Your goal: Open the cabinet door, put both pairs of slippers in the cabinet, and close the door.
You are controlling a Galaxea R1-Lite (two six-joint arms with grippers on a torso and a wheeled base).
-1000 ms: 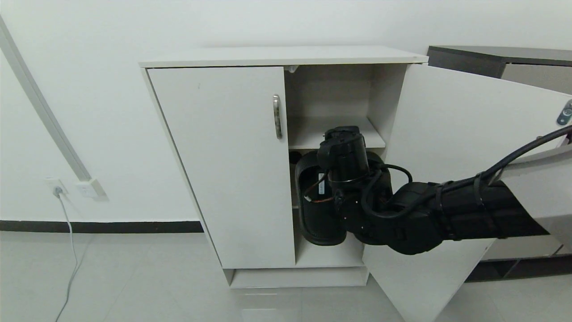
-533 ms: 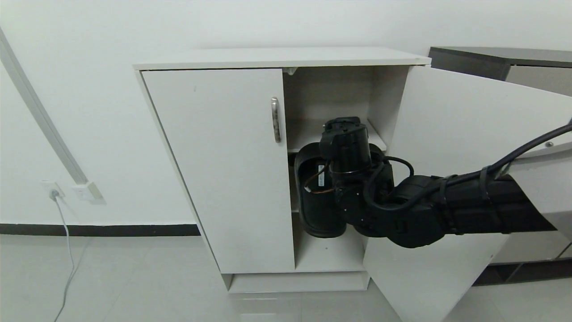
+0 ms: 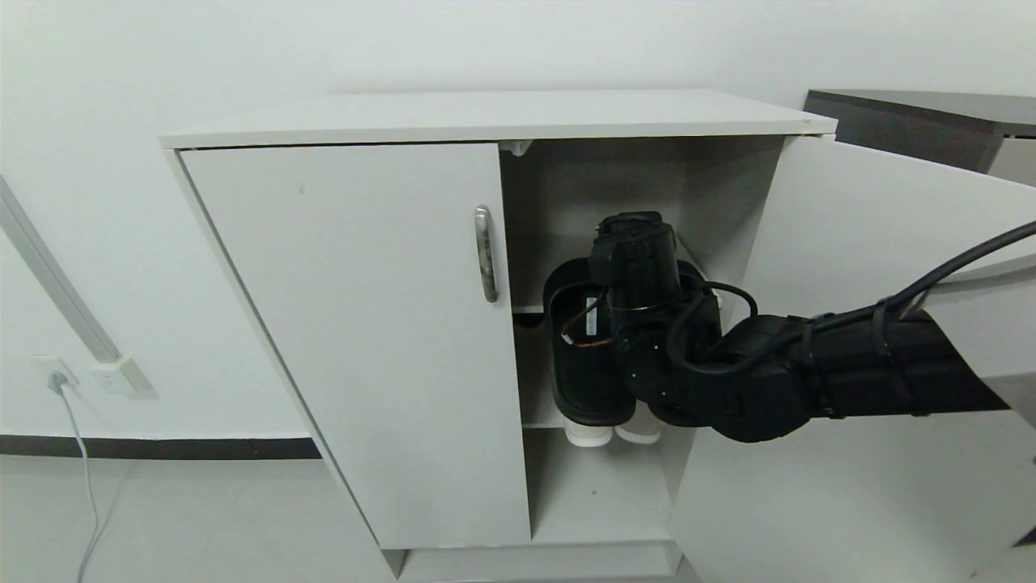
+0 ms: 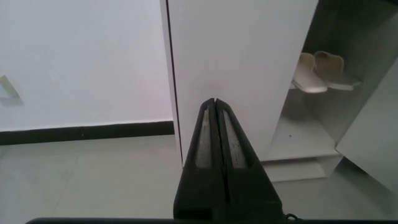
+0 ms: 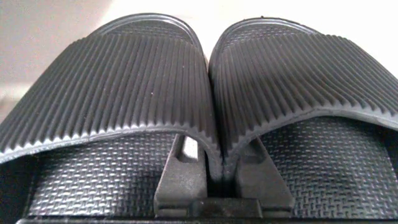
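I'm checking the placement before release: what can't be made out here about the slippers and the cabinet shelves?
Head view: the right arm hides much of one of the black slippers.
Head view: those cover most of the white slippers.
Right wrist view: the black slippers block the cabinet interior.

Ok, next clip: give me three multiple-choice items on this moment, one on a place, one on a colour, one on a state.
1. The white slippers lie: A on the floor; B inside the cabinet; C on top of the cabinet.
2. The pair clamped by the right gripper is: A black; B red; C blue.
3. The right-hand door is: A shut; B taken off; C open.

1 B: the left wrist view shows them inside the open half.
2 A: the black slippers hang from the gripper in the cabinet opening.
3 C: it stands swung out, with the inside of the cabinet showing.
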